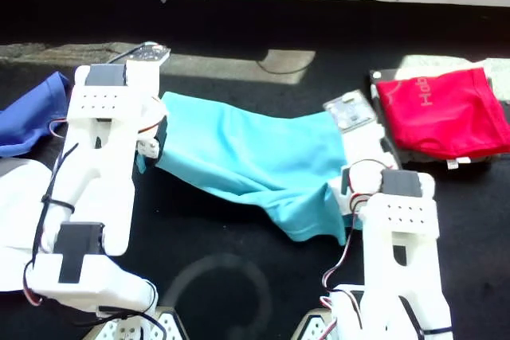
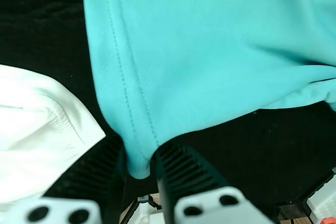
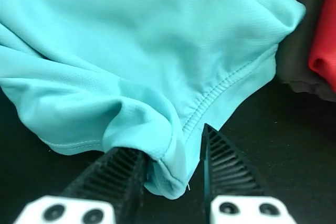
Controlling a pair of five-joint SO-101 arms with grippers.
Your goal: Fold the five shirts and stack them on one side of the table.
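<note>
A teal shirt [image 1: 247, 157] lies spread between the two arms in the middle of the black table [image 1: 239, 21]. My left gripper [image 1: 151, 149] is at its left end, shut on a stitched hem of the teal shirt [image 2: 210, 51], with both fingers [image 2: 178, 169] pressed against the cloth. At the shirt's lower right stands my right gripper [image 1: 347, 190], open. A bunched seam of the teal shirt [image 3: 131, 40] sits between its fingers [image 3: 226, 169], touching one and clear of the other. A folded red shirt [image 1: 442, 113] rests on a dark garment [image 3: 296, 51] at the right.
A blue shirt [image 1: 32, 113] lies crumpled at the far left. Below it, a white shirt [image 1: 16, 212] spreads under the left arm and close to the left gripper [image 2: 139, 156]. The red shirt's edge [image 3: 323, 40] is near the right gripper [image 3: 173, 174].
</note>
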